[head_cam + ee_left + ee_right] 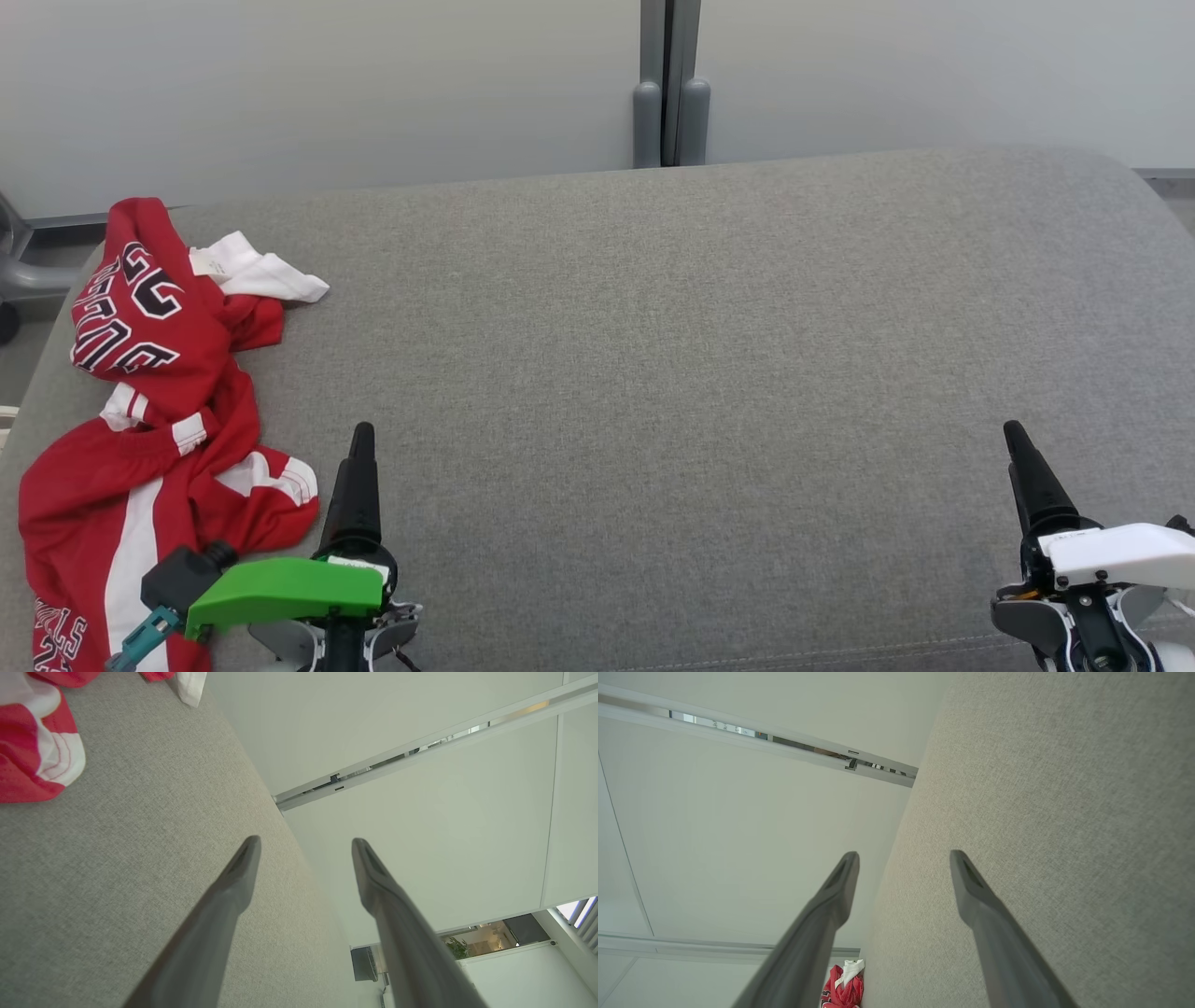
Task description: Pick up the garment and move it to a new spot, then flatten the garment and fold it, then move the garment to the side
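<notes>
The garment [149, 420], red with white stripes and dark lettering, lies crumpled on the grey cushion [653, 373]. It is to the left of the left gripper [306, 842], running from beside the wrist to well ahead of the fingertips. Its nearest fold is just beside the base of the fingers. In the left wrist view the cloth sits off to the upper left, apart from both fingers [233, 882]. A white piece with a label lies at its far end, ahead and left of the gripper.

The left gripper is released, its jaws spread wide with nothing between them. The right gripper [904, 855] is likewise spread and bare. The garment is well apart from it, across the cushion. In the right wrist view the garment appears small and distant beside that view's left finger.

Bare cushion lies ahead of both grippers and between them. Beyond the cushion's far edge stands a pale wall [373, 84] with a grey post [670, 93] at its panel joint. A green cover [280, 588] caps the left wrist and a white cover [1120, 551] caps the right.
</notes>
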Controlling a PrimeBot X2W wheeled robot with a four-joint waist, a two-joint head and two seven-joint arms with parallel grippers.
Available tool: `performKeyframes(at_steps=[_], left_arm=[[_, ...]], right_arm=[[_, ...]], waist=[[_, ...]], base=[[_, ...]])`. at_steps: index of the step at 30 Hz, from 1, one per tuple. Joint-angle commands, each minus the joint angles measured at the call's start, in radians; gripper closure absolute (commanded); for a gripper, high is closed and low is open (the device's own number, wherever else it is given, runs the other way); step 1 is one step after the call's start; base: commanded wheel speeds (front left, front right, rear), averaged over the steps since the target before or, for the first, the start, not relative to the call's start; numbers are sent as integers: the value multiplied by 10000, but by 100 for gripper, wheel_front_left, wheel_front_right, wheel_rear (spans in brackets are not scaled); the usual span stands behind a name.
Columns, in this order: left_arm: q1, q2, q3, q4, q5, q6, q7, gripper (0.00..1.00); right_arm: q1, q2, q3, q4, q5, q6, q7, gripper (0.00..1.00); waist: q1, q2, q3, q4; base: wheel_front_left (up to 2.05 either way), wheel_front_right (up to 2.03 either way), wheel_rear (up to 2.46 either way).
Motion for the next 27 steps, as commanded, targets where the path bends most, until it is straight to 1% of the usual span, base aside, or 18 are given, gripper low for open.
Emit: performKeyframes(at_steps=[1,8,9,12,20,27], left_arm=[[-3,21,-20,-306,657,113,-82,0],[110,27,-49,-564,2359,326,-206,0],[110,27,-49,-564,2359,326,-206,0],[188,56,-38,-625,3082,404,-254,0],[431,302,13,-770,4868,676,-378,0],[700,480,123,-861,6029,952,-479,0]], right_arm=[[-8,-113,155,-318,-566,2,-199,0],[128,-128,567,-668,-2004,2,-599,0],[128,-128,567,-668,-2004,2,-599,0],[203,-133,741,-792,-2664,2,-759,0],[366,-144,1190,-1084,-4412,3,-1171,0],[489,-157,1564,-1213,-5799,3,-1503,0]], waist=[[0,0,-20,7],[0,0,-78,28],[0,0,-78,28],[0,0,-101,36],[0,0,-159,49],[0,0,-217,55]], base=[[0,0,0],[0,0,0],[0,0,0],[0,0,0],[0,0,0],[0,0,0]])
